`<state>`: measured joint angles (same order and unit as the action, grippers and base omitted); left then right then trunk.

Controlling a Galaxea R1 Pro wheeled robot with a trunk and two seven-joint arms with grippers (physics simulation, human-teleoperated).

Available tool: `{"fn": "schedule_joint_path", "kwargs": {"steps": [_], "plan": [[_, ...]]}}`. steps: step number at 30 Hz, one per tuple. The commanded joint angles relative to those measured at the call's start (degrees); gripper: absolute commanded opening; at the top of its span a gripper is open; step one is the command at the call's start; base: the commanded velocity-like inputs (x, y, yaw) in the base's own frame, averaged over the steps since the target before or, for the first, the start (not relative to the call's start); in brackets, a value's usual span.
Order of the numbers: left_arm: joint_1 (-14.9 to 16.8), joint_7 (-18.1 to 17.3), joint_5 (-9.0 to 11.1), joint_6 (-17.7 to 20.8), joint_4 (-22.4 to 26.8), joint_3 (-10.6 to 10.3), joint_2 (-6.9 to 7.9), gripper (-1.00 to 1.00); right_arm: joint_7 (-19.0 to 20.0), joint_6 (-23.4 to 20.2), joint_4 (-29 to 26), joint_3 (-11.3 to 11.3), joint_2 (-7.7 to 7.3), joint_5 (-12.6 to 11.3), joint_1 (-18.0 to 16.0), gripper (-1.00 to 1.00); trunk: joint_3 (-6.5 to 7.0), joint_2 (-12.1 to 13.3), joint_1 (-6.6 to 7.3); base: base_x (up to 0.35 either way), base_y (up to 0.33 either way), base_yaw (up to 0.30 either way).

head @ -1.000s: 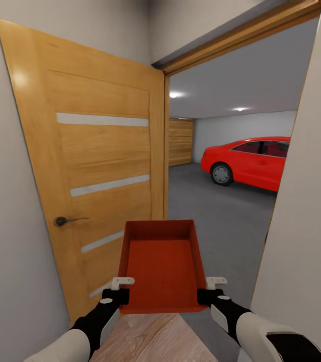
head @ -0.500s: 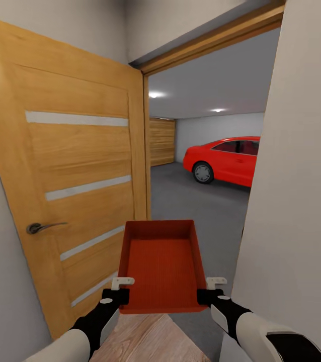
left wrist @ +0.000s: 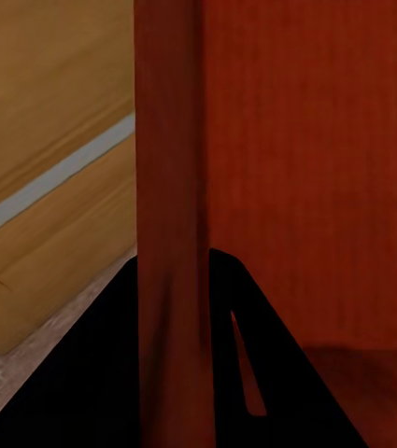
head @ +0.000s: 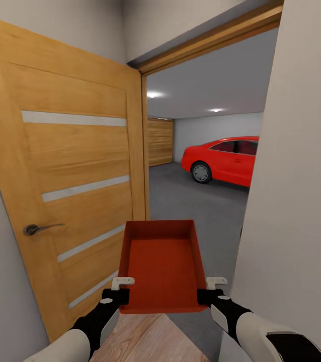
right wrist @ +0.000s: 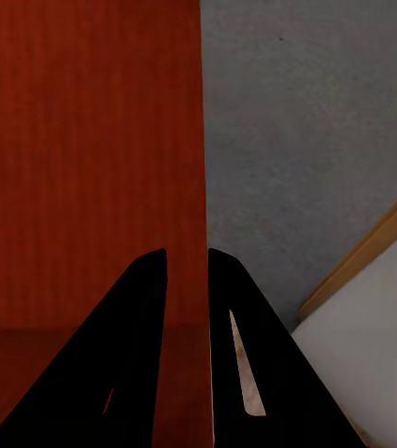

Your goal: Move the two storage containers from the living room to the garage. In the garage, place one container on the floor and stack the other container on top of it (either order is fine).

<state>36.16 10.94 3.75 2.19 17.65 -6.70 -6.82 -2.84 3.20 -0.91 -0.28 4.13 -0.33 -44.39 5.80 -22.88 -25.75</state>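
jaws astride container (left wrist: 291, 168) wall, apparently clamped.

Red car (head: 224, 160): front cut off by right-hand wall (head: 296, 201); only rear half and one wheel visible.
Panelled garage door (head: 160, 142): partly hidden behind orange-wood door (head: 70, 191).
Storage container (head: 161, 264): underside hidden; near corners covered by left gripper (head: 122, 289) and right gripper (head: 209, 290).
Container walls cut off by frame edges in both wrist views.
Second container: whereabouts cannot be told.
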Motion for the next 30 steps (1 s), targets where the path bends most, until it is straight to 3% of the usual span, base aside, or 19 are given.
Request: {"fn": "schedule_joint_path", "kwargs": {"steps": [1, 20, 30], "plan": [[0.0, 1.5, -0.8, 0.3, 0.4, 1.9, 0.08, -1.0, -1.2, 0.2, 0.2, -1.2, -0.56, -0.5, 0.0, -1.0, -0.02, 0.0, -0.03, 0.118, 0.108, 0.0], [0.0, 1.5, -0.8, 0.4, 0.3, 1.9, 0.08, -1.0, -1.2, 0.3, 0.2, -1.2, -0.57, -0.5, 0.0, -1.0, -0.02, 0.0, -0.03, 0.052, 0.052, 0.0], [0.0, 1.5, -0.8, 1.0, 0.1, 2.0, 0.07, -1.0, -1.2, 0.3, 0.1, -1.3, -0.61, -0.5, 0.0, -1.0, -0.02, 0.0, -0.03, 0.136, 0.22, 0.0]]}}
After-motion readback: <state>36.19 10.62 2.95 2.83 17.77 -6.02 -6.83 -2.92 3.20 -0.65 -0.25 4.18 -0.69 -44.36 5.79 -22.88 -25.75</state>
